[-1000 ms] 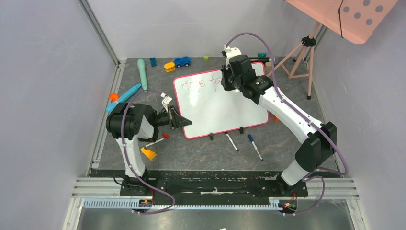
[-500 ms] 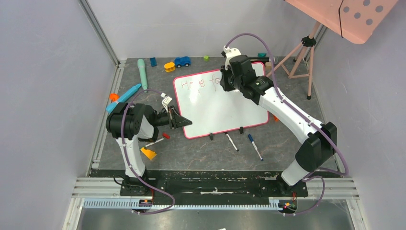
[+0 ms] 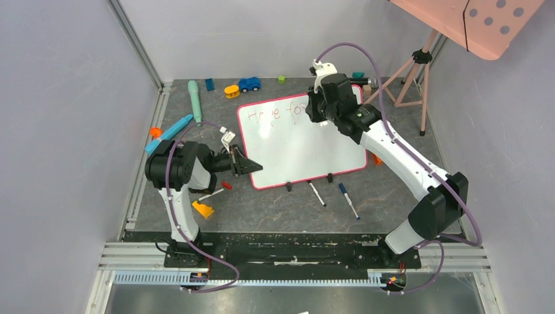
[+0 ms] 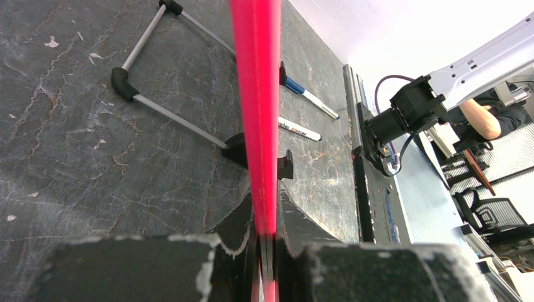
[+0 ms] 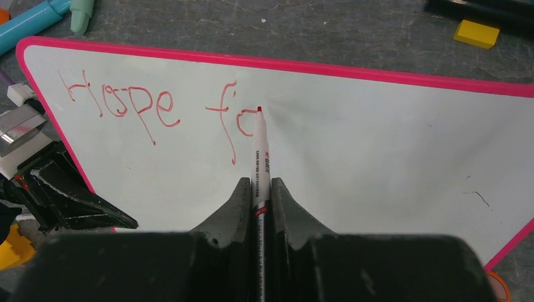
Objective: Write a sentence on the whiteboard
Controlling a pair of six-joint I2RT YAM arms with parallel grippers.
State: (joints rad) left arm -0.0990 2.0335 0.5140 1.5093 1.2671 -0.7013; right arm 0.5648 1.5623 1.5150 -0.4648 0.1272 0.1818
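Dark grey, marbled tabletop walled by pale panels, seen from above, with two white-and-black robot arms bolted at its near edge. Closest to the bases, an orange block [image 3: 203, 209] lies by the left arm, and two loose markers [image 3: 317, 193] lie side by side in front of the board.

Next comes one whiteboard [image 3: 307, 147], red-pink framed, on two black feet [image 3: 288, 186] at its near edge. It sits mid-table propped upright, with its face turned towards the arm bases. Its long axis runs left to right, the right end slightly farther away.

The left arm is folded low, forearm pointing right. The left gripper [image 3: 252, 167] is pinched tight on the board's near-left frame edge.

The right arm stretches long from the near right, reaching diagonally over the board to its far edge, wrist bent down. The right gripper [image 5: 257, 189] is clamped on one red marker [image 5: 260, 145], which points away from the fingers, its tip meeting the board.

One line of the sentence [image 5: 151, 107] is written along the far edge, reading "Hope fo", slanting red letters running left to right; the tip rests at the "o".

Farther back lie two teal pens [image 3: 194, 100], a blue toy car [image 3: 249, 84] and a yellow toy [image 3: 232, 91].
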